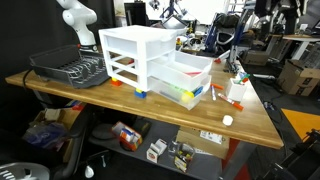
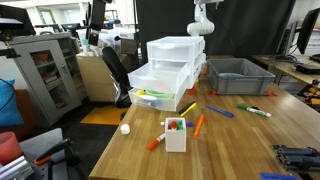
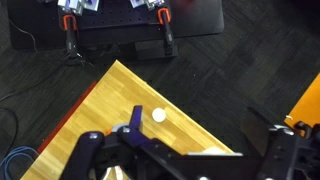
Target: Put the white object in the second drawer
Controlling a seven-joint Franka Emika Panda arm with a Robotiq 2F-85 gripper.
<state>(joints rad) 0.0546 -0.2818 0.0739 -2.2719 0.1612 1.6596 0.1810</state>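
Out by the corner of the table [image 1: 262, 128], well apart from the drawer unit [image 1: 128, 45], the white object [image 1: 228, 119] sits alone on bare wood. It looks light, hard and apt to roll, so I'd pinch it across its middle from above. The gripper [image 3: 185, 150] hangs high overhead, fingers spread, grasping nothing.

Wooden table [image 1: 255, 118]; office chair [image 2: 117, 70]
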